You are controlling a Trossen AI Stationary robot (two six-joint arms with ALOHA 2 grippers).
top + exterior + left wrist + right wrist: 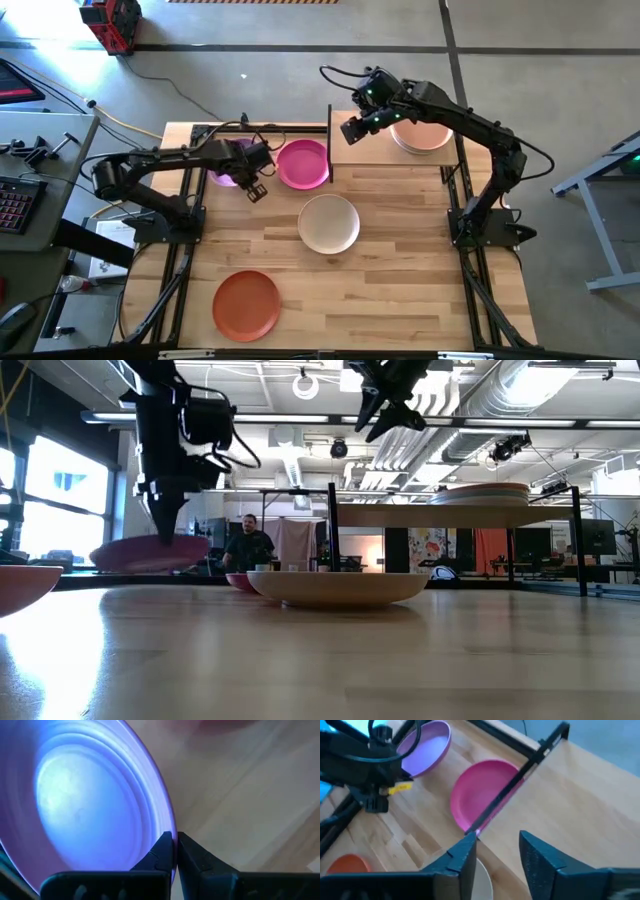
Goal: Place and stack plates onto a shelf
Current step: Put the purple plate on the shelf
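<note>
The purple plate fills most of the left wrist view, its hollow face showing concentric rings and a paler sheen near the middle. The left pincer is clamped on the plate's rim, one dark finger on the inner face and the other on the outer side, the edge pinched thin between their tips. Beyond the rim lies the light wooden table, with a blurred pinkish shape at its far edge.

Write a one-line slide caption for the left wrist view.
Left gripper with jaws shut on the rim of the purple plate, above the wooden tabletop.
</note>
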